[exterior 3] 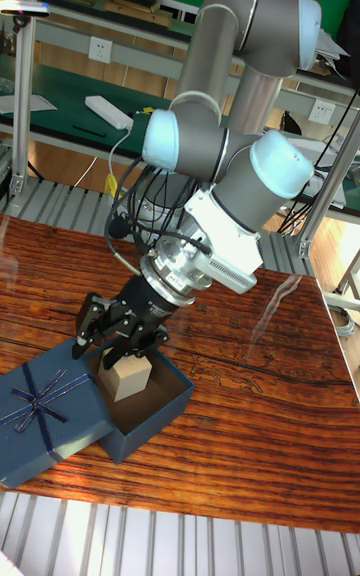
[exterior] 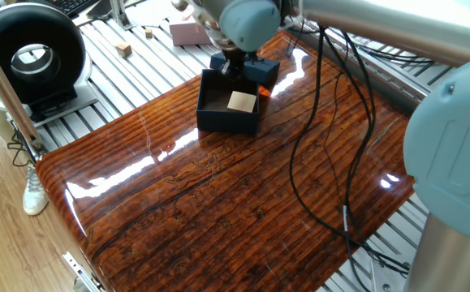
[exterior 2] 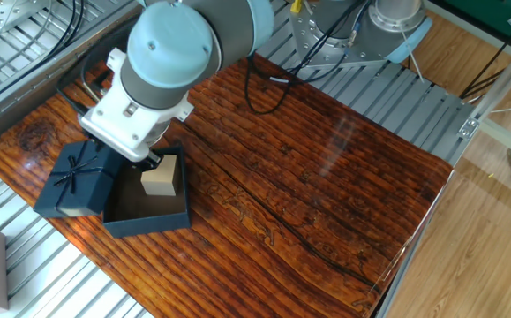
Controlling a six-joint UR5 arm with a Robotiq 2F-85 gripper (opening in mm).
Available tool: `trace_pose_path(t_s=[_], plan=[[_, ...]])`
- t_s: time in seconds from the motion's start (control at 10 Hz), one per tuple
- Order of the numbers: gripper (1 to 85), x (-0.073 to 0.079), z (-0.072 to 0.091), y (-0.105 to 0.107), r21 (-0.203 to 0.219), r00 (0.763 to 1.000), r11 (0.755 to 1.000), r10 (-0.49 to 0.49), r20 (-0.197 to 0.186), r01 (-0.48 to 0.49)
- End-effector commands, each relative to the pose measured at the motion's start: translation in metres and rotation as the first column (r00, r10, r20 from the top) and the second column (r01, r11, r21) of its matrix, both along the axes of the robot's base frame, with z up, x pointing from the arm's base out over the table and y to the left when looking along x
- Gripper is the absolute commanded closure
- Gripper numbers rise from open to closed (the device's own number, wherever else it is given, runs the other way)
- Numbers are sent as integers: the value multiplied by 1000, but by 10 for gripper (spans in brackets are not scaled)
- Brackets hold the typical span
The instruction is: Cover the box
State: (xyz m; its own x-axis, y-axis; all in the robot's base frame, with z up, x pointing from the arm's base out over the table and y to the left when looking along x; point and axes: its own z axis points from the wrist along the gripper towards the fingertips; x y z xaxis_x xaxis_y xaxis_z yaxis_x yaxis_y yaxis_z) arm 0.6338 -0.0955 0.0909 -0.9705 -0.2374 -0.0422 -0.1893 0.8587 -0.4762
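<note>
The navy box [exterior: 228,118] stands open at the far end of the wooden table, with a tan wooden block inside. Its navy lid [exterior 2: 78,178], bow up, lies flat on the table, touching the box's side [exterior 2: 147,219]. My gripper [exterior 2: 152,159] hangs low over the seam between lid and box, right by the tan block [exterior 2: 160,176]. In the tall fixed view its fingers [exterior 3: 88,328] are spread apart above the block [exterior 3: 128,378] and hold nothing; the lid [exterior 3: 45,418] lies at lower left.
A pale pink gift box [exterior: 187,32] and two small wooden blocks [exterior: 123,49] lie on the slatted metal beyond the table. A black round device [exterior: 30,53] stands at the far left. Black cables [exterior: 324,162] hang from the arm over the wood.
</note>
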Motion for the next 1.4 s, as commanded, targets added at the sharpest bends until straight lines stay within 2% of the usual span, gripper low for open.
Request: trace_pose_path(t_s=[0.0, 0.3, 0.7, 0.9, 1.0, 1.2, 1.3], plan=[[350, 5, -12, -6, -3, 1000, 1000, 10, 26, -10], [317, 12, -18, -16, -4, 998, 999, 38, 46, -37], [317, 16, -20, -21, -6, 997, 999, 47, 60, -47], [317, 18, -26, -14, 38, 997, 999, 21, 80, -24], [317, 21, -27, -16, 41, 995, 999, 28, 92, -32], [323, 25, -32, -26, 25, 993, 998, 59, 101, -62], [357, 25, -33, -30, 15, 992, 998, 65, 104, -67]])
